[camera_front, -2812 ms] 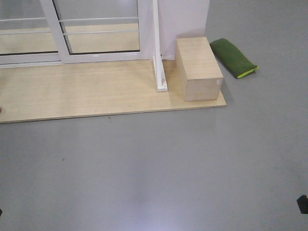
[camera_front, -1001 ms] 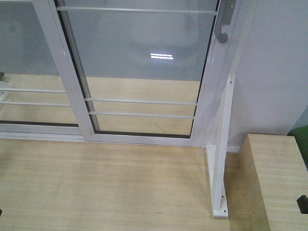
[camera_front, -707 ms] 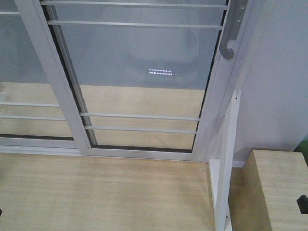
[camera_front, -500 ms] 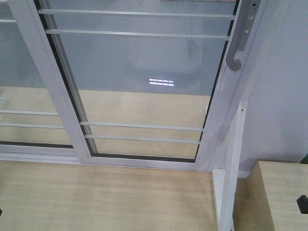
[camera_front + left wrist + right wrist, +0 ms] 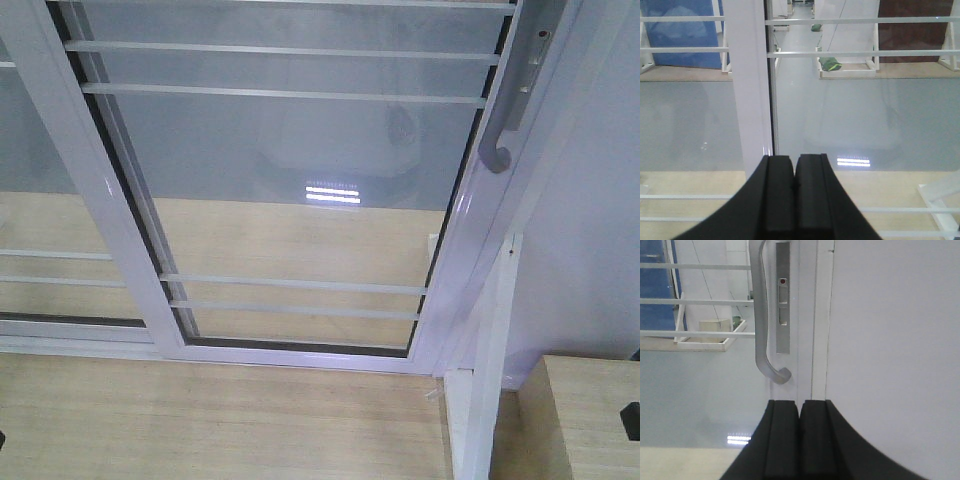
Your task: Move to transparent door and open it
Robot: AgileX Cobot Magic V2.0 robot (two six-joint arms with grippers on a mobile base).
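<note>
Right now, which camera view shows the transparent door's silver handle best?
The right wrist view: the handle runs close up beside its lock plate, hooked lower end included. The front view catches only its lower part at the top right edge. The left wrist view shows glass and frame, no handle.

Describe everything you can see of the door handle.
The handle is a slim silver bar, metallic-looking, running upright along the right-hand stile of the transparent door. Its lower end curves in a hook back toward the door; its top runs out of view. Just beside it sits a narrow silver lock plate with a small red mark. Nothing grips it: the right gripper, fingers together, shows below the hooked end, apart from it.
</note>
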